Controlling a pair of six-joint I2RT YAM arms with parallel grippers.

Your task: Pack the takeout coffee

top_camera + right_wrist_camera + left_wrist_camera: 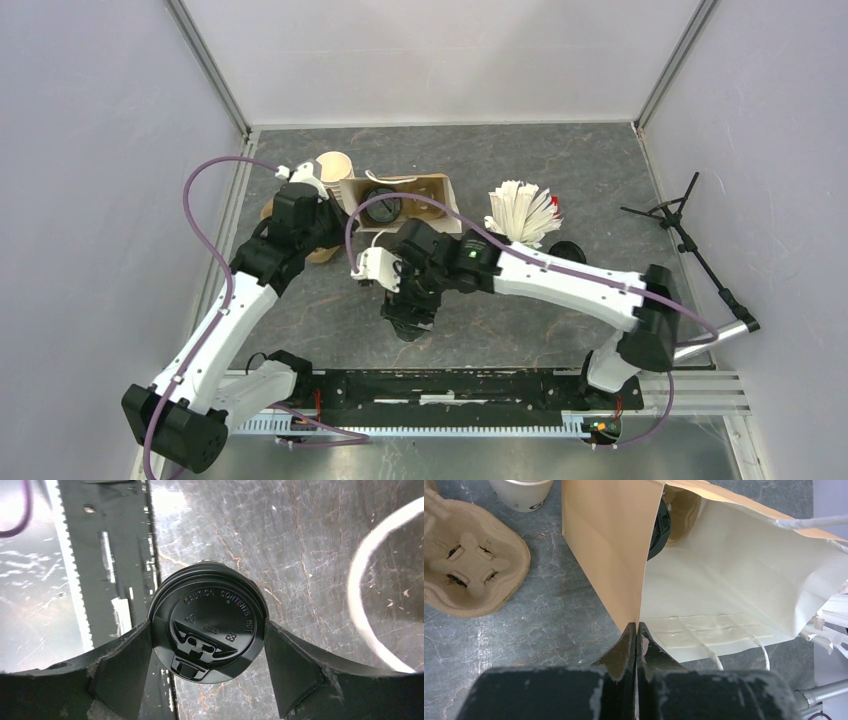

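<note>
While one cup [383, 208] sits in the bag [437, 192] whose edge the left gripper [636, 635] pinches, the right gripper [207, 632] straddles the second cup [207, 615] outside it, hold unclear

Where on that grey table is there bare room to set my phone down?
Grey tabletop lies bare far right, behind the bunch of white sticks, and up front between the left arm and right arm. Far left is crowded: brown paper bag, stack of cream paper cups, moulded cardboard cup carrier.
</note>
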